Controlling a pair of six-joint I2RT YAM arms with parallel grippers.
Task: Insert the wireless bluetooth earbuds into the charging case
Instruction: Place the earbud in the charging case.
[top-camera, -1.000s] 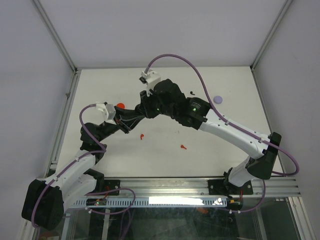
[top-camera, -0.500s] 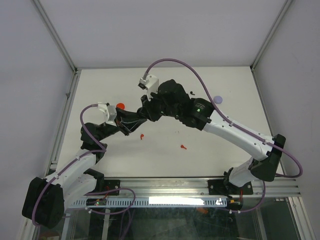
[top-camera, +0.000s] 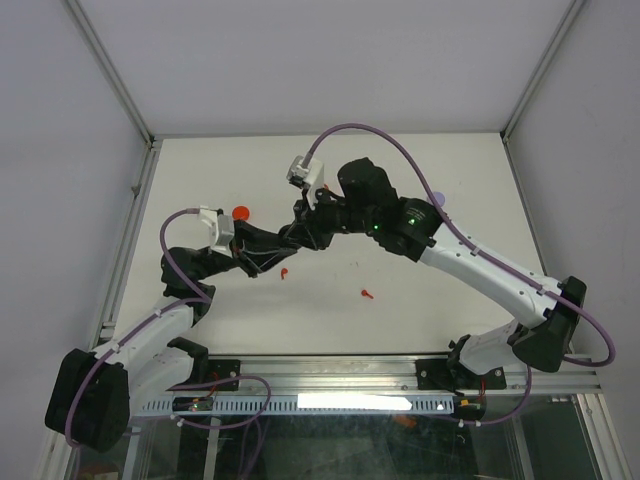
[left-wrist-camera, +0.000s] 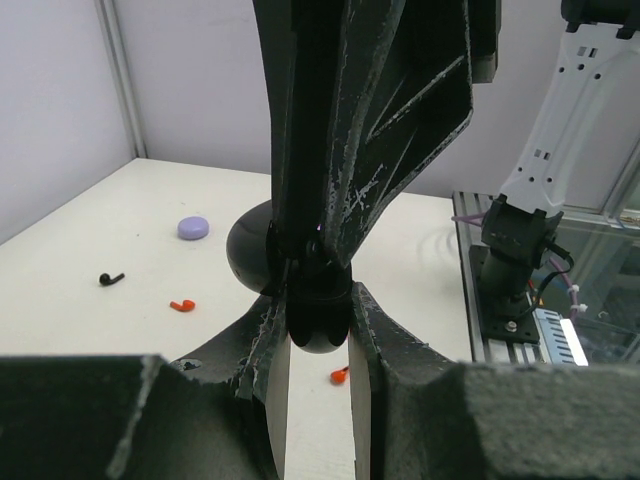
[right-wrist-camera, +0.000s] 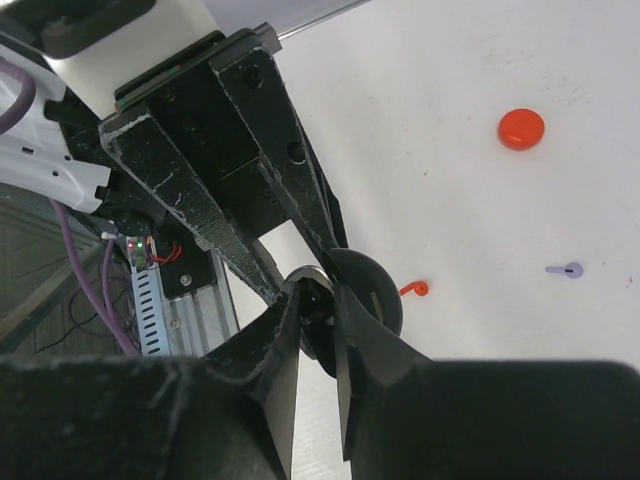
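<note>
The black charging case (left-wrist-camera: 318, 325) is off the table, its lid (right-wrist-camera: 372, 292) swung open. My left gripper (left-wrist-camera: 320, 303) is shut on the case body from both sides. My right gripper (right-wrist-camera: 320, 296) comes down from above, shut, with its tips at the case's open mouth. What lies between them is too dark to tell. In the top view the two grippers, left (top-camera: 272, 250) and right (top-camera: 296, 237), meet above the table's middle left. Loose earbuds lie on the table: two red ones (top-camera: 285, 273) (top-camera: 368, 294), a black one (left-wrist-camera: 111, 279) and a lavender one (right-wrist-camera: 566, 270).
A red disc (top-camera: 240, 213) lies behind the left gripper, and a lavender disc (left-wrist-camera: 193, 228) sits far off to the right side. The right arm's base (left-wrist-camera: 512, 270) and the metal rail stand at the table's near edge.
The right arm has swung its elbow and wrist to the right. The left gripper has reached slightly right with the case.
</note>
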